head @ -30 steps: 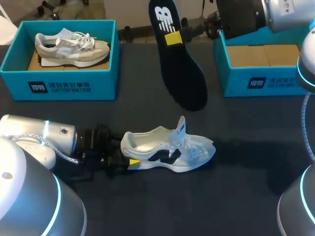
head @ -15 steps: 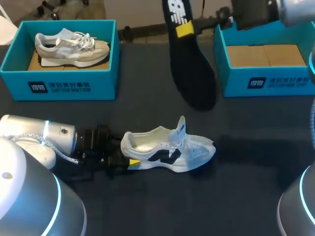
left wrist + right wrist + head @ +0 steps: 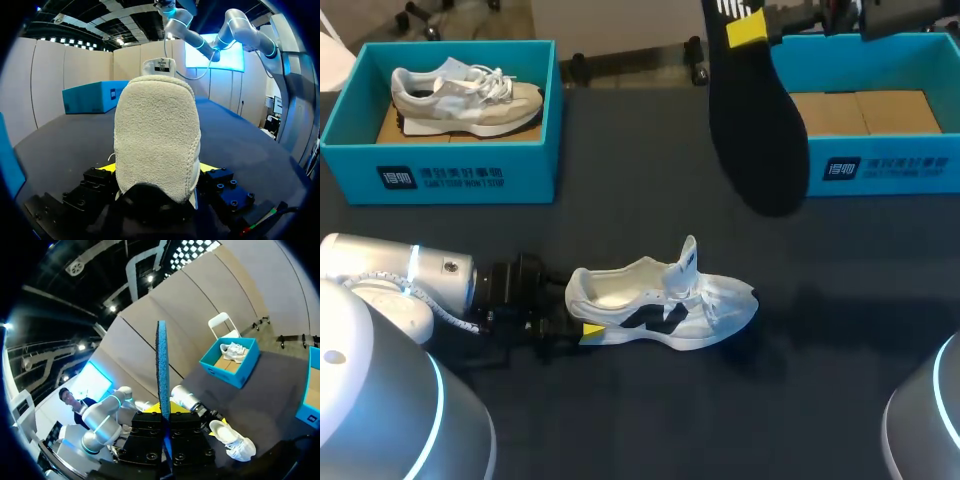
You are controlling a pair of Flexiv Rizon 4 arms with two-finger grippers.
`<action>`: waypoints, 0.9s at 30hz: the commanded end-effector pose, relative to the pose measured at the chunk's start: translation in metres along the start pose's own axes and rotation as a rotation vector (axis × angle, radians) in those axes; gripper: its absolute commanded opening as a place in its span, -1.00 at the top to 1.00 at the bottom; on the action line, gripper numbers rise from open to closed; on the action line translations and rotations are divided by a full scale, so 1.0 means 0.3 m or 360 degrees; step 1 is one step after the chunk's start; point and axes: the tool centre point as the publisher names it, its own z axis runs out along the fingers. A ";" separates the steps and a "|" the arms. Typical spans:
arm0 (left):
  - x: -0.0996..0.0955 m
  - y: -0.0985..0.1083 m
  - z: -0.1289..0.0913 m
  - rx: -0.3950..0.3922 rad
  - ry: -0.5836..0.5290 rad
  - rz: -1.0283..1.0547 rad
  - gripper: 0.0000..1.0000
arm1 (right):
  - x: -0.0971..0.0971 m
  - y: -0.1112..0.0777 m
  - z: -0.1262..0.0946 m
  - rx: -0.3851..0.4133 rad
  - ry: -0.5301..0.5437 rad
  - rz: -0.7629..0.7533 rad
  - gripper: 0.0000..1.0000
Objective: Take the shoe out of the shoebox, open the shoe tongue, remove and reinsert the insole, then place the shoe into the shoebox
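Head view shows the white mesh sneaker with a black side logo point(image 3: 660, 305) lying on the dark surface point(image 3: 650, 420). Its long axis runs across the robot's front, heel toward the left claw point(image 3: 582, 330) and toe toward the right. In the left wrist view that claw is clamped on the heel, with a yellow tip at either side.

The black foam insole point(image 3: 760, 130) hangs in the air beyond the sneaker and to its right, in front of the empty teal cardboard shoebox point(image 3: 880, 170). The right claw point(image 3: 164, 412) pinches its heel end, and the right wrist view shows it edge-on. The sneaker's tongue stands up and its opening looks bare.

Reinsertion likely calls for the right arm to bring the insole down and leftward, free toe end first, turned into line with the shoe.
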 end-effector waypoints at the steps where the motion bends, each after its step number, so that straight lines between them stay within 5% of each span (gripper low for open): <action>1: 0.003 -0.002 0.003 -0.0002 -0.0004 -0.0001 1.00 | 0.033 -0.010 0.003 0.0007 0.0023 0.0004 1.00; 27: 0.003 -0.002 0.003 -0.0002 -0.0004 -0.0001 1.00 | 0.186 -0.183 0.011 -0.0049 0.0047 0.0110 1.00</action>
